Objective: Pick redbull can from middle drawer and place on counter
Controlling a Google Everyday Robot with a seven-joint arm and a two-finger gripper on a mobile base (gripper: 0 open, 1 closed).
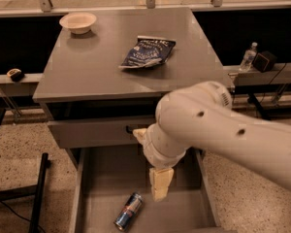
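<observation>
The redbull can (pixel 129 210) lies on its side on the floor of the open middle drawer (pixel 102 178), near the drawer's front. My gripper (pixel 160 186) hangs from the big white arm (pixel 208 130) over the drawer, just right of the can and a little above it, pointing down. The counter (pixel 102 62) is the broad grey cabinet top behind and above the drawer.
A dark blue snack bag (pixel 148 51) lies on the counter's middle right. A white bowl (pixel 78 21) sits at its back left. A closed drawer front (pixel 92 130) is above the open drawer. A water bottle (pixel 249 56) stands on a ledge at right.
</observation>
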